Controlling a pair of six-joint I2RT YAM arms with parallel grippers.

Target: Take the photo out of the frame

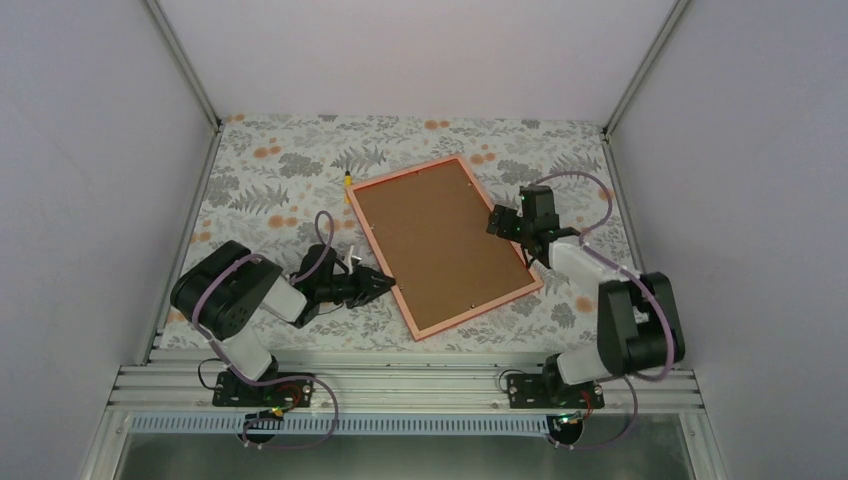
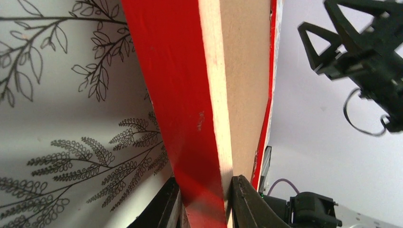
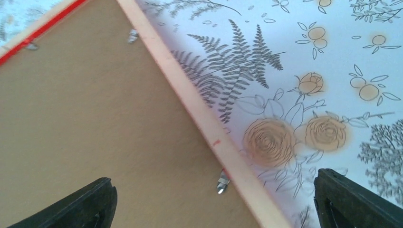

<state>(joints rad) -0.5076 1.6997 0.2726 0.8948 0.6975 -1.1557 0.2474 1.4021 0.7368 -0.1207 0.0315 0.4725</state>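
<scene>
Left pincer (image 1: 383, 283): nearest; clamped on the frame's red rim at 7 o'clock.
Frame (image 1: 405, 173): face down mid-table on the floral cloth (image 1: 270, 170), brown backing (image 1: 440, 240) up, long axis 11 to 5 o'clock.
Photo: not visible; likely under the backing.
Right pincer (image 1: 497, 222): jaws wide, empty, above the rim at 3 o'clock.
Risk: a one-sided pull by the left pincer could drag or twist the frame, since nothing pins the far side.
In the way: metal tabs (image 3: 222, 181) along the rim look set over the backing.
Around: yellow-handled tool (image 1: 347, 183) at the 11 o'clock corner, farthest; whether it touches the frame is unclear.
</scene>
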